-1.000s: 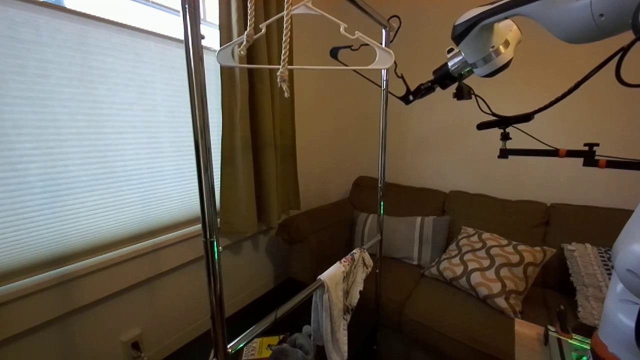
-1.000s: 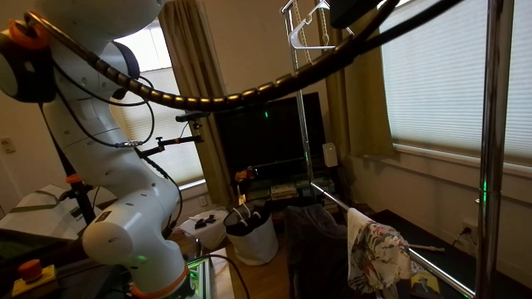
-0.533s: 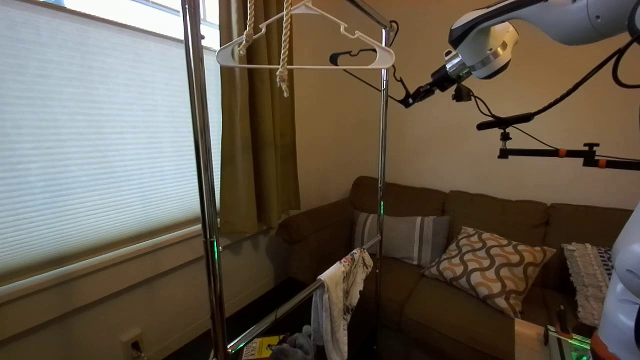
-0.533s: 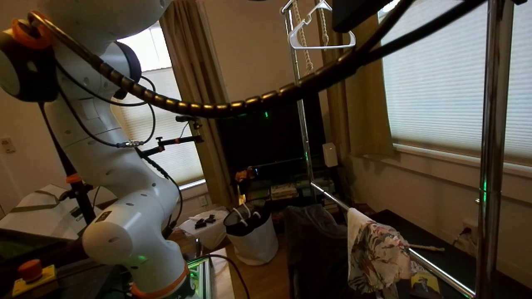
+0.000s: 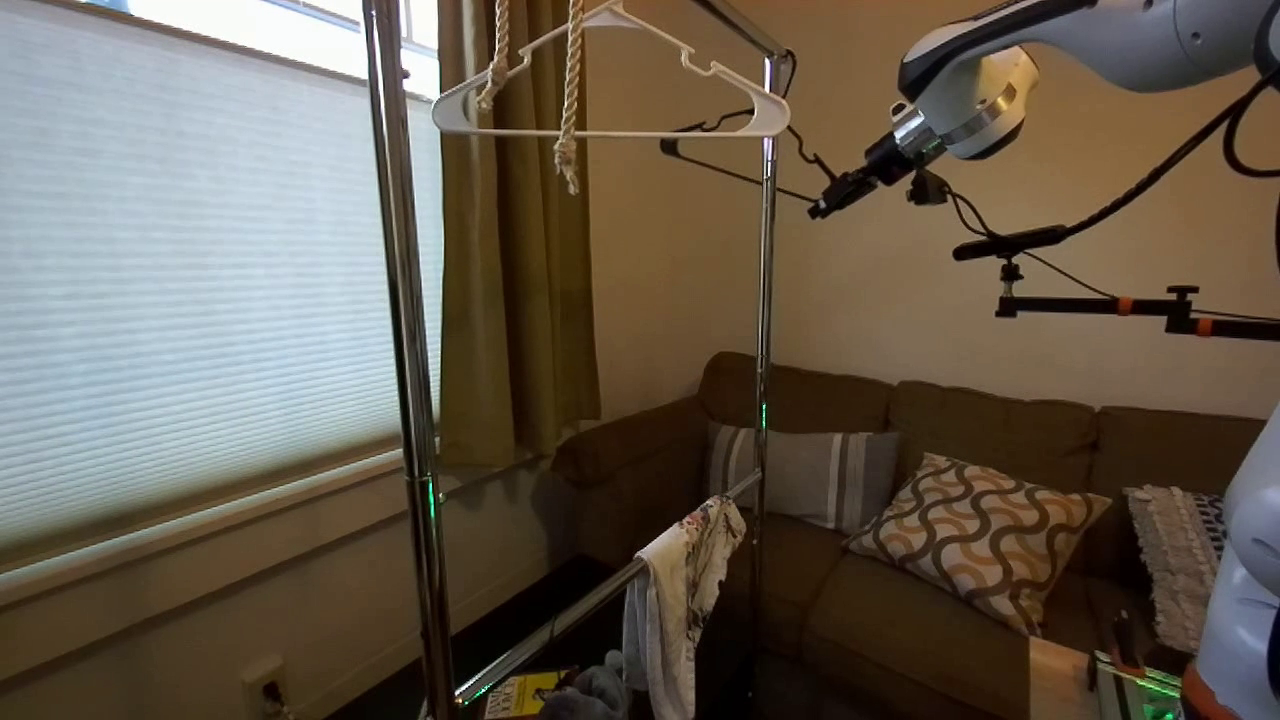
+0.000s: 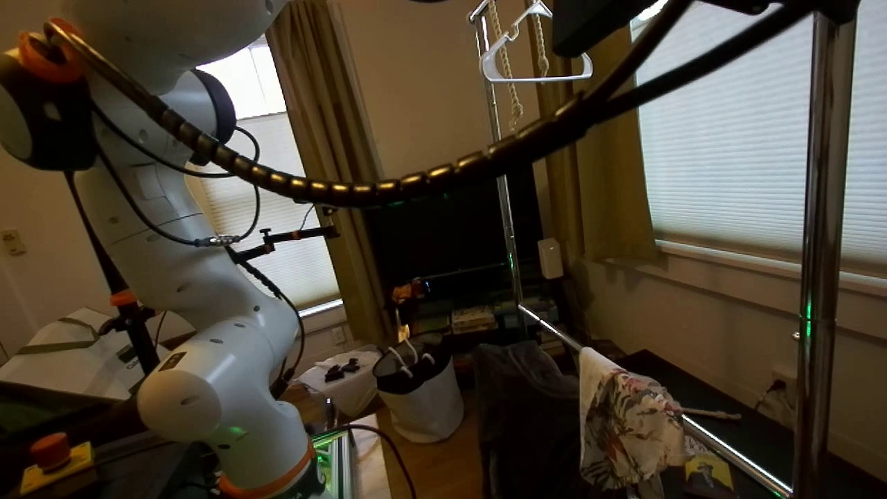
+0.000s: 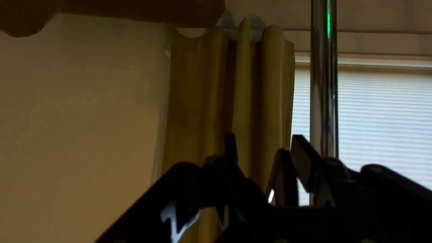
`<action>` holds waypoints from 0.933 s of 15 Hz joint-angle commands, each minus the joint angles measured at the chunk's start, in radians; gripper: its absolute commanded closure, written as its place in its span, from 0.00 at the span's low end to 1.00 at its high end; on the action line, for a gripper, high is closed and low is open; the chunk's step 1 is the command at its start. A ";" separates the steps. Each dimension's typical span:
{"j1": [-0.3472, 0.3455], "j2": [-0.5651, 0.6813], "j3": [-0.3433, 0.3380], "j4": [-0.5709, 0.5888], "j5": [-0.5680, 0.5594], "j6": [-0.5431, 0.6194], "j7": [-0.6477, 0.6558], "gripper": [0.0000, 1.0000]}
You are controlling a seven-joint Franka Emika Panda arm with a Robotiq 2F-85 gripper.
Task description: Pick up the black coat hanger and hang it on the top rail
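The arm (image 5: 1090,45) extends leftward and down in an exterior view; the gripper (image 7: 265,146), fingers parted, is at one corner of the black coat hanger (image 5: 738,175), its hook beside the end of the top rail (image 5: 738,26), contact indeterminable.

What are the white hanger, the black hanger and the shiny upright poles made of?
White hanger: probably plastic, smooth-finished; its wide, rounded ends and notches look moulded.
Black hanger: likely plastic too, from its similar notched shape; too dark to judge the finish.
Upright poles: apparently metal, polished like chrome, given their bright reflected streaks.
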 commanded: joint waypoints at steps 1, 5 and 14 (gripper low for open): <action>0.002 -0.052 -0.024 -0.077 -0.023 0.018 -0.011 0.23; -0.020 -0.105 -0.030 -0.225 -0.120 0.045 -0.060 0.00; -0.062 -0.131 -0.058 -0.514 -0.492 -0.052 -0.036 0.00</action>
